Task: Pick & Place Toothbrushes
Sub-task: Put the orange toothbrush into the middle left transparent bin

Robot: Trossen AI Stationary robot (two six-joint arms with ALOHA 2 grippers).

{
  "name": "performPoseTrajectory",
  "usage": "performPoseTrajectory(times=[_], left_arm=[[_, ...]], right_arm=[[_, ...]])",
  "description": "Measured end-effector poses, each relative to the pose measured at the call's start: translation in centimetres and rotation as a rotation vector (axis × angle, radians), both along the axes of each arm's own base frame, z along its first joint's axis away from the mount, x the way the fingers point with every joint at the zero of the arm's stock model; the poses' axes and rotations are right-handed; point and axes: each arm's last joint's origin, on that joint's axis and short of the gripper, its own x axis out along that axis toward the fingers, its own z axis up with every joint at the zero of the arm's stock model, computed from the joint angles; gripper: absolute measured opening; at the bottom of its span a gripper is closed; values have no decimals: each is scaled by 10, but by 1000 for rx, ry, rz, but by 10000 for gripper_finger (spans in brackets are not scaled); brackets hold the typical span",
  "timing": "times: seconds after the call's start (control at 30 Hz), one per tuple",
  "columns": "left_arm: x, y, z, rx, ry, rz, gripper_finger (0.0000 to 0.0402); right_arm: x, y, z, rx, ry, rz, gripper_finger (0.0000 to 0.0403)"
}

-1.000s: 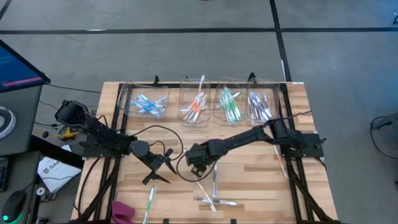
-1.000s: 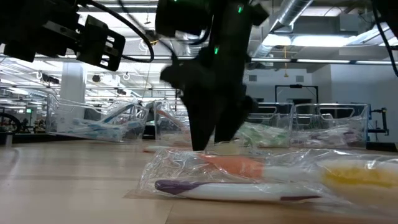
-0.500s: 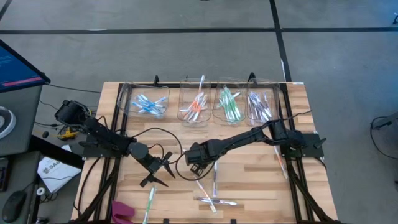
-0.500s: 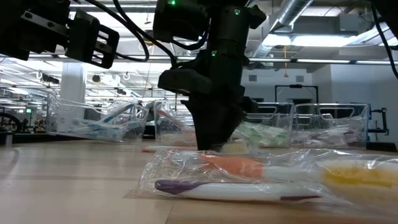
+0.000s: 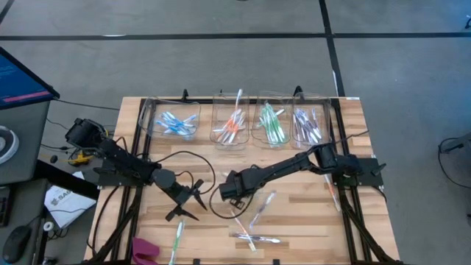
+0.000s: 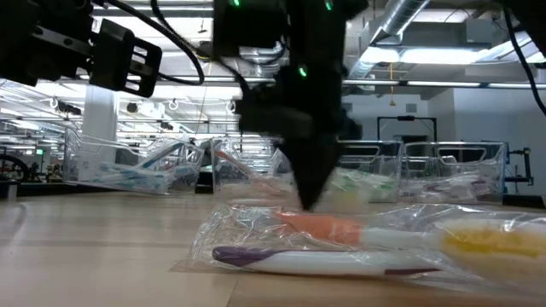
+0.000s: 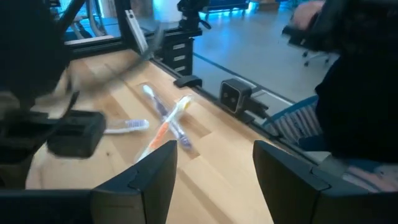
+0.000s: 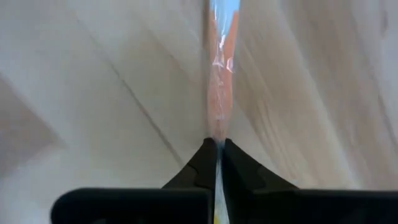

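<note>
High view: wood table (image 5: 294,213), grey floor (image 5: 221,59); right tool (image 8: 217,148) clamped on wrapped toothbrush (image 8: 219,93); left tool (image 5: 193,199) apart.

Right gripper closes on a wrapped toothbrush

Open over the loose pile a second ago, the right gripper (image 8: 216,149) has clamped its fingertips (image 8: 202,163) onto the wrapped toothbrush (image 8: 219,93). Another toothbrush now lies slanted instead of straight, and the left gripper (image 5: 197,197) has drifted slightly across the table (image 5: 294,221).

A wooden table (image 5: 294,213) carries four clear bins (image 5: 239,121) and loose toothbrushes (image 5: 254,237).
</note>
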Motion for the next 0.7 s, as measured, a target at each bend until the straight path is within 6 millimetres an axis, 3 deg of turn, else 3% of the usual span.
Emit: performPoseTrajectory(times=[0.13, 0.23, 0.43, 0.7], left_arm=[[-2, 3, -4, 34, -4, 57, 204], [-3, 5, -6, 46, -4, 97, 204], [0, 13, -6, 49, -8, 148, 204], [9, 31, 1, 67, -102, 233, 204]], right_arm=[[-4, 10, 39, -80, -11, 29, 0], [-13, 21, 57, -168, 48, 37, 1], [-28, 53, 104, -322, -55, 40, 1], [-91, 102, 162, -445, -354, 66, 1]])
